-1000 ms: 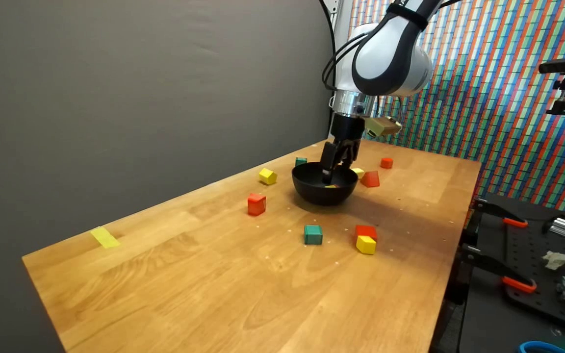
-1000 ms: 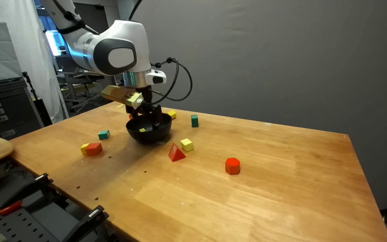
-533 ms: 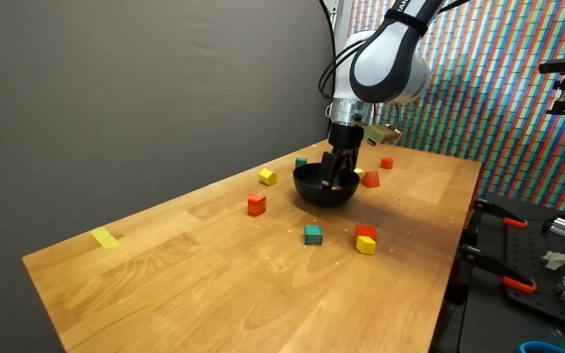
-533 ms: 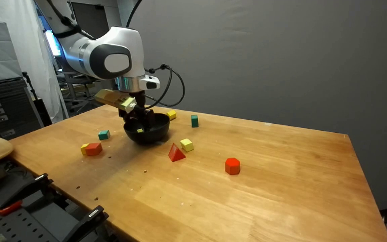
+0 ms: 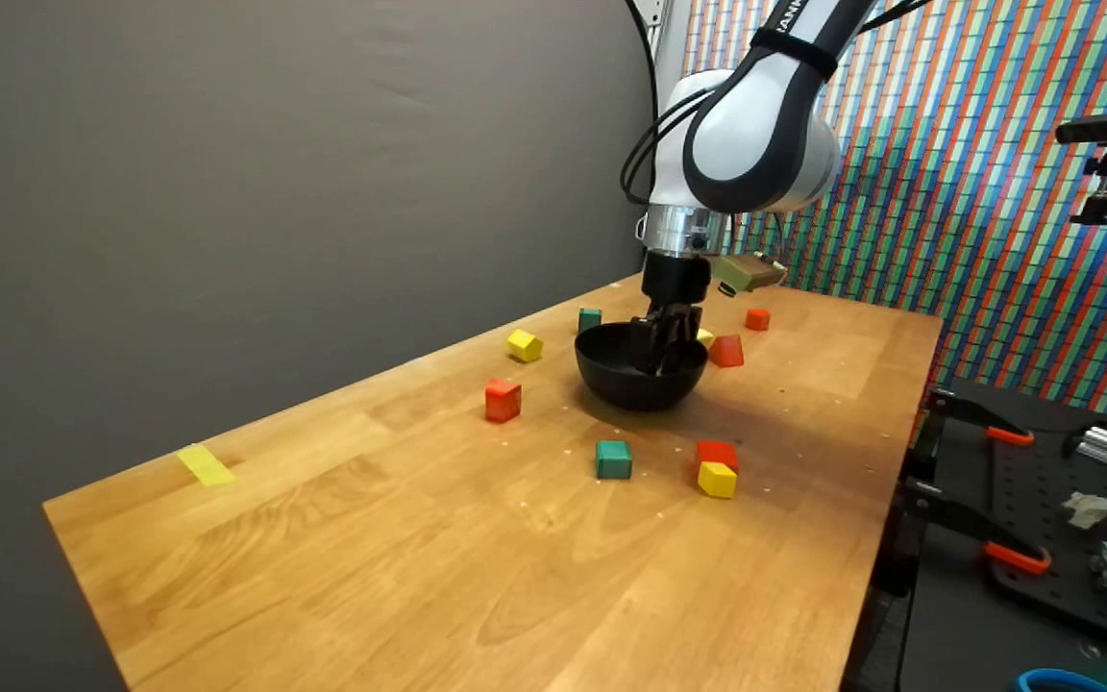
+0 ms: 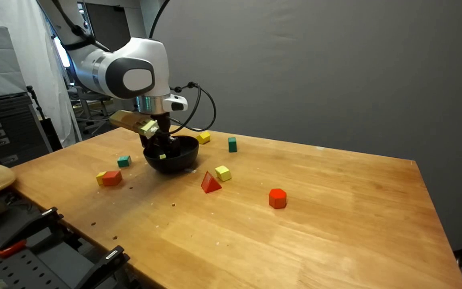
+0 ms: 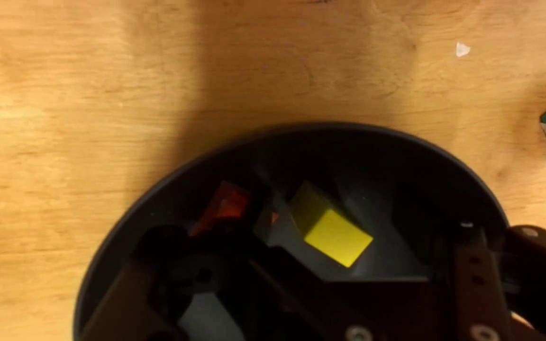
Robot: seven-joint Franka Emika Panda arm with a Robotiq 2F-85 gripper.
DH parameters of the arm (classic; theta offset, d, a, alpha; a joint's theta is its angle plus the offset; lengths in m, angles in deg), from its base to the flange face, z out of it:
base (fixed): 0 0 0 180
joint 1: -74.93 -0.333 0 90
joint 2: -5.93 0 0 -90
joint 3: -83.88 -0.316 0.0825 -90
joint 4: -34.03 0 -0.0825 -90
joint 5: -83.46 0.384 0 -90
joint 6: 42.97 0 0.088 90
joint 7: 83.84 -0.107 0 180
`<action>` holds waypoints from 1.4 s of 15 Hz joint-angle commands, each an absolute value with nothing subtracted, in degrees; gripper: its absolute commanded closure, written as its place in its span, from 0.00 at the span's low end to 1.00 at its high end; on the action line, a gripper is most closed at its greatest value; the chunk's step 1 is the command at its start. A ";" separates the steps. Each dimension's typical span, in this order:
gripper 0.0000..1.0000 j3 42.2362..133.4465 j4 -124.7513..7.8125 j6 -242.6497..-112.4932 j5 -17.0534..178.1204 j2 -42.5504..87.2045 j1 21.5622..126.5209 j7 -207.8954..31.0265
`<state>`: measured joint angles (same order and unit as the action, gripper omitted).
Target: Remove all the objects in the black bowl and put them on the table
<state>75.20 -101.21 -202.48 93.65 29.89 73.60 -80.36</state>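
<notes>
On the wooden table (image 5: 371, 577) rests the black bowl (image 5: 626, 389), also in the other views (image 6: 173, 165) (image 7: 382, 156). Inside it lies a yellow block (image 7: 339, 237), tilted, and a dark red block (image 7: 225, 203) partly hidden behind a finger. My gripper (image 7: 337, 225) points down into the bowl. Its fingers stand apart, one on each side of the yellow block, with gaps visible. In both exterior views the gripper (image 5: 659, 370) (image 6: 167, 155) has its fingertips below the bowl's rim. Loose on the table are a green block (image 5: 613, 459), a red block (image 5: 503, 401) and several others.
A red pyramid (image 6: 210, 183) and a pale yellow block (image 6: 223, 173) stand close to the bowl. Farther off is a red hexagonal block (image 6: 277, 198). A yellow mark (image 5: 206, 465) lies near the table's edge. Black clamps (image 6: 102, 265) sit alongside the table.
The arm has come down deeper into the bowl. My fingers have drawn partly together. The bowl has slid slightly. The blocks on the table look unmoved.
</notes>
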 commanded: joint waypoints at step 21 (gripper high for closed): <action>0.18 84.80 -102.01 -206.19 79.81 27.59 66.69 -89.37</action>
